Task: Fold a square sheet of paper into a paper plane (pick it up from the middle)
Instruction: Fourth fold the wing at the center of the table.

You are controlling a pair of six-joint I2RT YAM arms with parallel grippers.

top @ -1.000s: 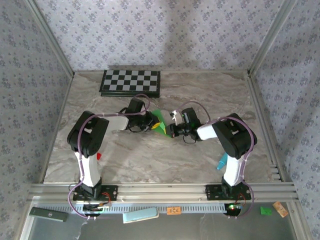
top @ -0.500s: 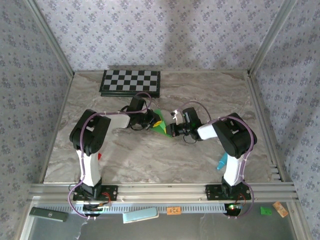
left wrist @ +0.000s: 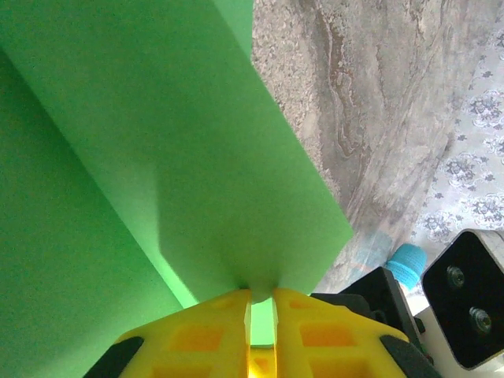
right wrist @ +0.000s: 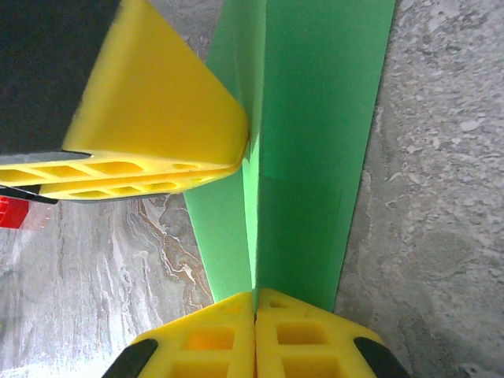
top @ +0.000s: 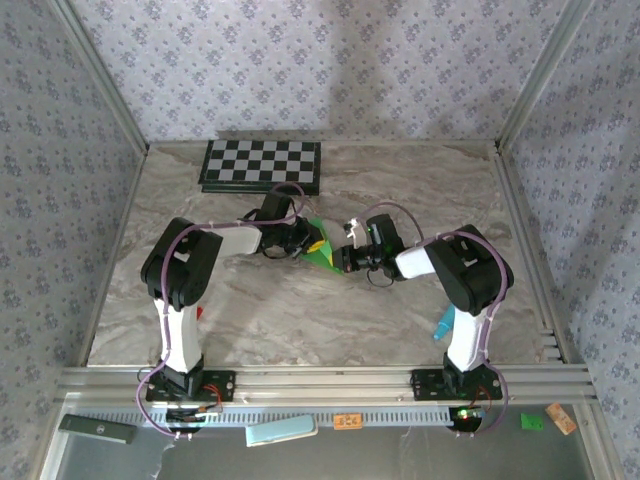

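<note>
Paper: the green paper (top: 318, 250) sits at mid-table, caught between the two claws that meet over it from either side.
Fold: from the right wrist, the green paper (right wrist: 315, 118) shows a straight crease running up its middle, with one panel to the right and a narrower strip to the left. From the left wrist, broad green panels (left wrist: 157, 157) slope away from the claw, ending in a sharp corner at the right.
Left claw: the left claw (top: 308, 245) reaches in from the left. Its yellow fingertips (left wrist: 228, 311) are pinched on the paper's edge, which runs into the thin slot between them.
Right claw: the right claw (top: 338, 262) comes in from the right. Its yellow tips (right wrist: 299, 315) are pressed together on the near end of the crease — clamped on the paper.
Claw to claw: from the right wrist, a yellow finger of the left claw (right wrist: 157, 118) touches the crease from the left, a little farther along the fold than the right claw's own grip.
Table: the marbled grey table (top: 420, 190) lies under and around the paper.
Checkerboard: the black-and-white checkerboard (top: 262, 165) lies at the far edge, behind the paper and apart from it.
Marker: a teal marker (top: 444, 323) lies beside the right arm's base, well apart from the paper.
Red block: a small red block (top: 198, 312) sits by the left arm — also glimpsed at the left edge (right wrist: 12, 211) of the right wrist view.
</note>
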